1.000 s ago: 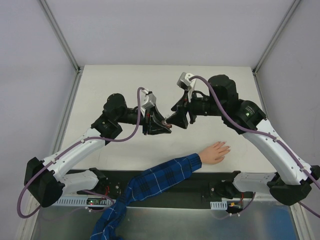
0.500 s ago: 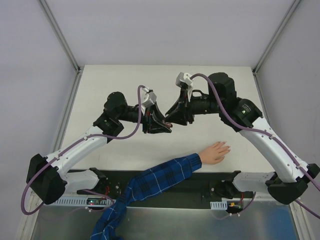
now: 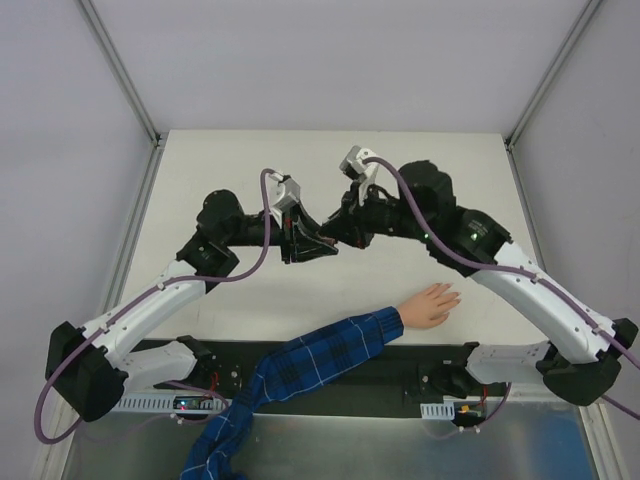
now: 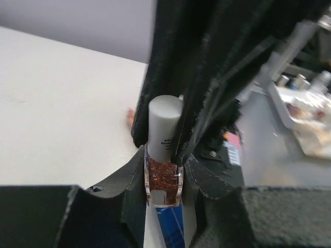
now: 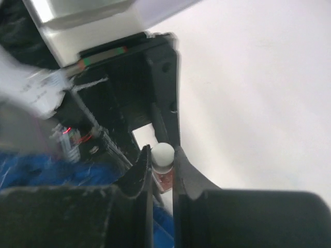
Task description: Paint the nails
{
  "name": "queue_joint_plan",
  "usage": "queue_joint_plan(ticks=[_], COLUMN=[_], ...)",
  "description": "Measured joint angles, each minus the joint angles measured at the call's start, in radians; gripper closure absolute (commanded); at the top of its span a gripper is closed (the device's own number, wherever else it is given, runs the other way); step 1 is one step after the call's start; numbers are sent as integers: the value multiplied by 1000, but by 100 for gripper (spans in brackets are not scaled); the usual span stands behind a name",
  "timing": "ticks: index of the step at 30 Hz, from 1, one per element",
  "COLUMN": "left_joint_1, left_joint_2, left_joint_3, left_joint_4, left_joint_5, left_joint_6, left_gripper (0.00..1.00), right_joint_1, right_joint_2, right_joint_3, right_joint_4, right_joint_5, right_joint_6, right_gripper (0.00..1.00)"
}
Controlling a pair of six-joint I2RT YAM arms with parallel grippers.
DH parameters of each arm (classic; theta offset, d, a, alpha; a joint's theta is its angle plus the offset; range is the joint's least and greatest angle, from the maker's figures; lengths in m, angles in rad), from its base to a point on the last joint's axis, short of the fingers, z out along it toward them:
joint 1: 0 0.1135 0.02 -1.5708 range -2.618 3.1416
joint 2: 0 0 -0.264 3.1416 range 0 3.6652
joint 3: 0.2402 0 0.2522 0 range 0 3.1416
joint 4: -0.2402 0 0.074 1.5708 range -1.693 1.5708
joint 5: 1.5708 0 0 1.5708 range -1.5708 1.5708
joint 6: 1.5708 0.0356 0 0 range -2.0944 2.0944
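A small glass bottle (image 4: 163, 180) of dark reddish glitter polish is held above the table, and my left gripper (image 4: 164, 170) is shut on its body. Its pale grey cap (image 5: 162, 154) sits between the fingertips of my right gripper (image 5: 162, 151), which is shut on it. From above, the left gripper (image 3: 316, 246) and the right gripper (image 3: 334, 236) meet tip to tip over the table's middle. The pale peach hand (image 3: 432, 305) lies palm down at the front right, its arm in a blue plaid sleeve (image 3: 330, 355). The nails are too small to make out.
The white table (image 3: 240, 160) is boxed in by pale walls with metal rails (image 3: 120, 70) at the back corners. A black base strip (image 3: 400, 375) with both arm mounts runs along the near edge, and the sleeve trails over it.
My right gripper has moved left to the bottle and its jaws have gone from open to shut on the cap. The left gripper, still holding the bottle, has shifted slightly toward the back of the table.
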Motion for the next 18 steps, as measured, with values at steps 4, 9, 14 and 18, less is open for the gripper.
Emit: queue_joint_plan(ticks=[4, 9, 14, 18], left_joint_1=[5, -1, 0, 0], left_joint_2=[-86, -105, -110, -117], left_joint_3=[-47, -47, -47, -47], left_joint_4=[-74, -126, -124, -99], left_joint_5=[-188, -295, -303, -258], left_joint_6=[48, 109, 126, 133], left_gripper=[100, 100, 100, 100], right_joint_1=[292, 421, 412, 356], right_joint_2=[8, 88, 95, 48], right_joint_3=[-29, 10, 45, 74], right_joint_4=[68, 73, 2, -82], right_joint_5=[703, 1118, 1131, 982], right_joint_6=[135, 288, 274, 197], right_gripper=[100, 72, 32, 17])
